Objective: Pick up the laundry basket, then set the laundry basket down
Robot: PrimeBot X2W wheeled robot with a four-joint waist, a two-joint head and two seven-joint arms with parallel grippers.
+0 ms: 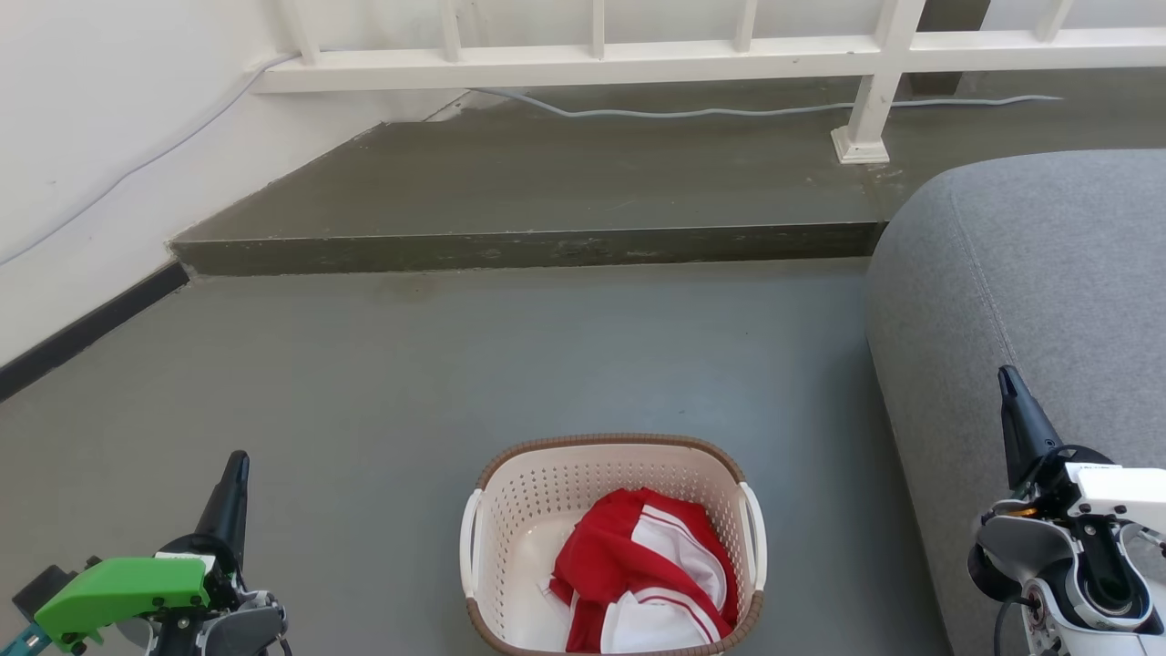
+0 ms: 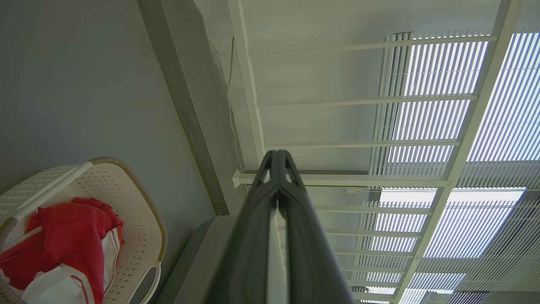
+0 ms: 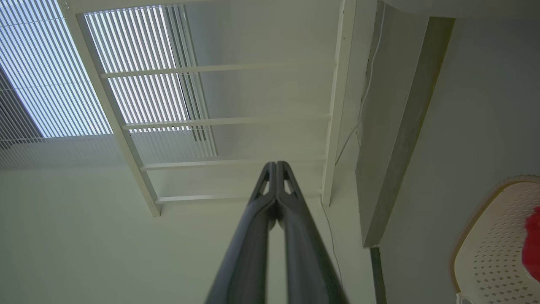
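The laundry basket stands on the grey floor at the bottom centre of the head view, cream-white and perforated, with a brown rim and white side handles. A red and white garment lies inside it. My left gripper is shut and points up, well to the left of the basket and apart from it. My right gripper is shut too, off to the basket's right in front of the sofa. The left wrist view shows my left gripper with the basket at lower left. In the right wrist view, my right gripper has the basket at lower right.
A grey sofa fills the right side, close to the basket. A raised concrete step crosses the floor ahead, with a white railing and a loose cable on it. A white wall with a dark skirting runs along the left.
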